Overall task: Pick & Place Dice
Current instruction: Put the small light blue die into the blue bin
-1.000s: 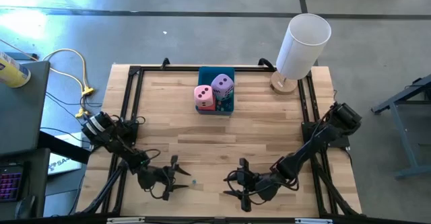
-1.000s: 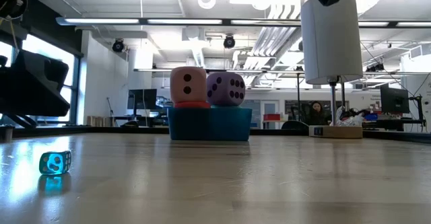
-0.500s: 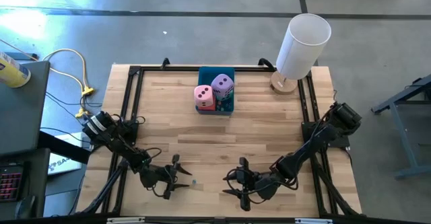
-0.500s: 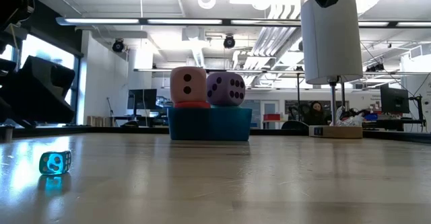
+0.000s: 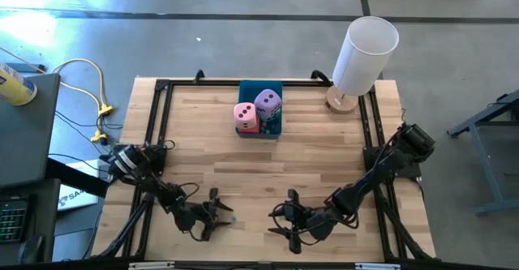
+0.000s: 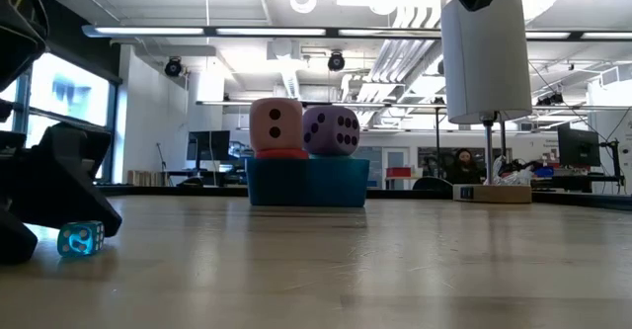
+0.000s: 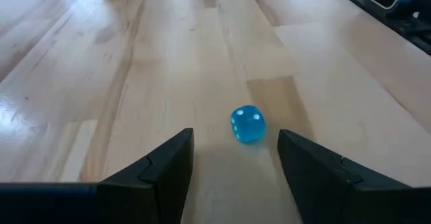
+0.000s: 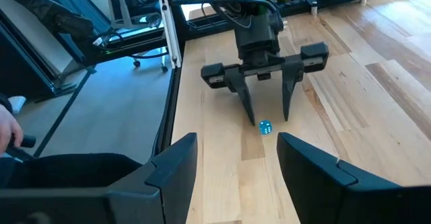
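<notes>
Hovering low, your left gripper (image 7: 232, 163) is holding its fingers apart just before the small blue die (image 7: 248, 124); your right gripper (image 8: 237, 167) is waiting nearby, fingers apart

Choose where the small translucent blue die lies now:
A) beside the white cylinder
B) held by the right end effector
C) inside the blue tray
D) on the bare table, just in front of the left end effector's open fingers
D: the small blue die lies on the wooden table, just ahead of the left end effector, whose fingers stand apart without touching it.
</notes>
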Motion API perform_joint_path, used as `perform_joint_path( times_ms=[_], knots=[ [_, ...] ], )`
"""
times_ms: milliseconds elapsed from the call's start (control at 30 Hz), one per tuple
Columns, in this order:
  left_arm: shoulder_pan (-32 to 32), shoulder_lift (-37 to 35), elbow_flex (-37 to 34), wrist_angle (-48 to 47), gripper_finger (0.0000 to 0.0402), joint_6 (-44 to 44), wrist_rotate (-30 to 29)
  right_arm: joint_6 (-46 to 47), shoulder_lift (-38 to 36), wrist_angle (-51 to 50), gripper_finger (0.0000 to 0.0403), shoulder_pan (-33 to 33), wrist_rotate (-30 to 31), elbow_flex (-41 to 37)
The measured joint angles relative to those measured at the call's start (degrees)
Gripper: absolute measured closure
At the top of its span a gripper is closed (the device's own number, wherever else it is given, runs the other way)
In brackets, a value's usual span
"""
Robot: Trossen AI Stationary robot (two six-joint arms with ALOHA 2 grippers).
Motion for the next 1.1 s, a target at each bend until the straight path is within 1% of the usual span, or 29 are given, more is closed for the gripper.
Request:
perform_joint_path(
  times_ms=[233,367,500,667,800,933,967,1100],
  knots=[
    [1.3,2.5,3.2,0.2,0.0190,0.6,0.7,-0.9,0.0,0.2,0.0206,-0.8,0.0,0.0],
    [1.4,2.6,3.3,-0.2,0.0191,0.5,1.1,-0.8,0.0,0.3,0.0206,-0.8,-0.1,0.0],
    [0.9,2.6,3.3,-1.4,0.0204,0.3,0.9,-0.8,0.0,0.3,0.0206,-0.8,-0.3,0.0],
    [0.8,2.5,3.3,-3.3,0.0244,0.1,0.9,-0.7,0.0,0.3,0.0206,-0.8,-0.3,0.0],
    [1.5,2.5,3.3,-3.5,0.0294,0.5,1.8,-0.3,0.0,0.3,0.0206,-0.6,-0.3,0.0],
    [2.5,2.5,3.3,-3.7,0.0350,2.2,3.4,2.5,0.0,0.2,0.0206,0.5,-0.4,0.0],
    [2.8,2.5,3.2,-3.6,0.0357,3.2,4.2,3.2,0.0,0.1,0.0206,0.9,-0.4,0.0],
    [3.8,2.1,3.2,-3.6,0.0356,6.9,4.7,5.4,0.0,0.1,0.0206,2.6,0.1,0.0]
  ],
)
